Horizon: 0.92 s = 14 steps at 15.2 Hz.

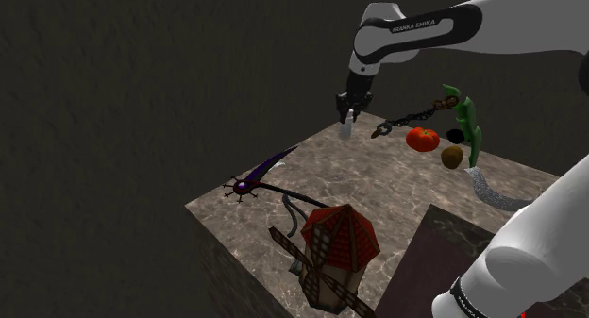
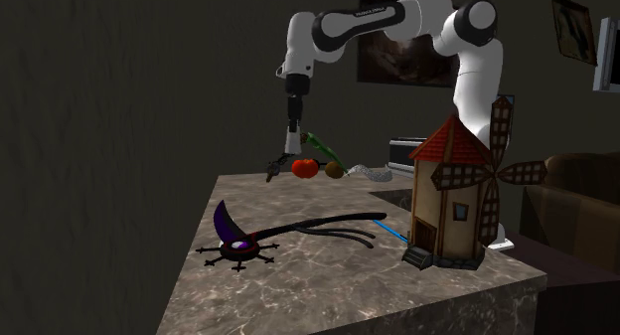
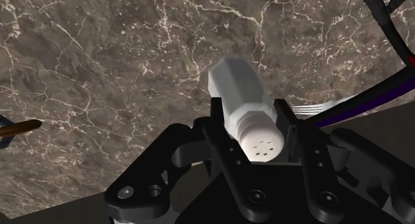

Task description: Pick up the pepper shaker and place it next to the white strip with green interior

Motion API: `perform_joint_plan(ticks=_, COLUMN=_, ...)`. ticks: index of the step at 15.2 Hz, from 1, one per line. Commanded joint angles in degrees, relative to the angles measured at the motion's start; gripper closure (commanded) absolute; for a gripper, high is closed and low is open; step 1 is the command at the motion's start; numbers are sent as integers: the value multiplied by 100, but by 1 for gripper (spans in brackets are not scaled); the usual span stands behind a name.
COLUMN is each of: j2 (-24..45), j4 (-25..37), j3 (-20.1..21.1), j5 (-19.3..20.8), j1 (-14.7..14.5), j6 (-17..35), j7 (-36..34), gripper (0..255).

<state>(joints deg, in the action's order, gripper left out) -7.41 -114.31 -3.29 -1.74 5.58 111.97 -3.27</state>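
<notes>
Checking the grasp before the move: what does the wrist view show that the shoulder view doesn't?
Wrist view, not shoulder: the holes in the cap of the pepper shaker, and both fingers pressing its sides. Shoulder view, not wrist: the windmill model, the tomato and the green strip. Both: the gripper shut on the shaker, held above the marble table.

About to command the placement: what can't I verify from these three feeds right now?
Base of the shaker: wrist view, hidden by its own body, so its clearance over the table is unclear.
The green-and-white strip: shoulder view, its white end is cut off by the arm.
The dark lump between the tomato and the strip: shoulder view, too small to identify.
</notes>
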Motion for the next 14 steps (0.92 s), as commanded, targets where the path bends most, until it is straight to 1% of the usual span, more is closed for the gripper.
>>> perform_joint_plan(ticks=1, j2=-239, j4=-216, j3=-145, j5=12, j1=115, j6=-29, j7=259, gripper=255)
perform_joint_plan(ticks=7, j2=-763, j4=-728, j3=-606, j5=116, j1=440, j6=-60, j7=993, gripper=255)
perform_joint_plan(ticks=14, j2=-1142, j4=-1027, j3=-1208, j5=304, j1=836, j6=-152, j7=1891, gripper=255)
